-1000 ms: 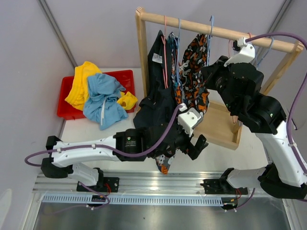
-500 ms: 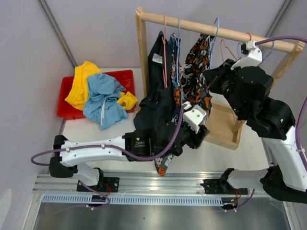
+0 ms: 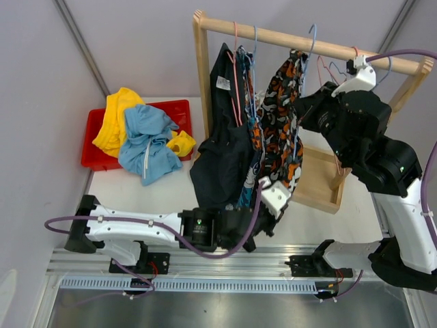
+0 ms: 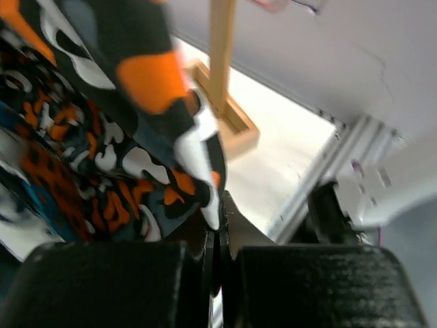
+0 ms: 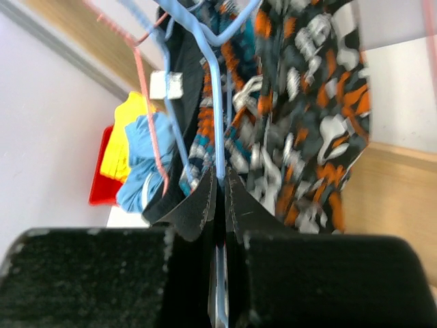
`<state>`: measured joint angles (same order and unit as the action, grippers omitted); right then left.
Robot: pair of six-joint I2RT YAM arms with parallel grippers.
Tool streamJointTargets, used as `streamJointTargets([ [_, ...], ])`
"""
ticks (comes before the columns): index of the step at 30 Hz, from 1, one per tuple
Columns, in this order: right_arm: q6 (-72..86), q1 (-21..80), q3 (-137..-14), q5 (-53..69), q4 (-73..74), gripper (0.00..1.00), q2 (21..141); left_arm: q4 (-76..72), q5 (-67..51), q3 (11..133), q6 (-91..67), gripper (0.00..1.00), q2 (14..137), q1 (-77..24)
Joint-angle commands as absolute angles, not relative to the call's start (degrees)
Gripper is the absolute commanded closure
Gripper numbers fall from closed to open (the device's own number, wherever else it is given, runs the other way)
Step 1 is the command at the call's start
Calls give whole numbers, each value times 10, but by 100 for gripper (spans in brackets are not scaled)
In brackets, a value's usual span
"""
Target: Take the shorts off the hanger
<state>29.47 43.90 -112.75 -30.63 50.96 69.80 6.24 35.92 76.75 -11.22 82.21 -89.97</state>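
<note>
My left jaws are closed on the bottom hem of patterned shorts [image 4: 102,171] hanging from the wooden rack [image 3: 202,75]. My right jaws are clamped on a blue hanger [image 5: 216,116]. Yellow shorts [image 3: 113,123] and blue shorts [image 3: 147,140] lie in a red tray [image 3: 179,109] on the counter [image 3: 136,195].

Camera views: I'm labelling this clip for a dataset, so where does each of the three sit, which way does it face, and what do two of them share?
Top external: above and behind the bases, looking down at the wooden rack and red tray; both arms show.
Left wrist: on the left gripper, looking along shut fingers at the patterned shorts they pinch.
Right wrist: on the right gripper, looking along fingers shut on the blue hanger.
Shared: top and right wrist views both show the red tray.
</note>
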Motion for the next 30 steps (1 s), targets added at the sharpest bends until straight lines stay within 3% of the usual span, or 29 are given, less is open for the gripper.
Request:
streamJointTargets([
  [1,284,387,-1183,-271,469,100,709,29,389,711,-148,100,792,-960],
  [5,287,313,-1223,-219,488,100,730,26,409,680,-192,100,793,-1005],
  [10,308,307,-1195,-193,504,100,708,32,432,706,-185,100,818,-999],
  [20,409,309,-1027,-99,561,100,559,49,352,871,-94,100,874,-801],
  [26,406,309,-1081,-93,608,100,549,113,279,995,-98,100,951,-680],
  [30,370,309,-1177,-120,625,100,597,104,261,949,-122,100,927,-693],
])
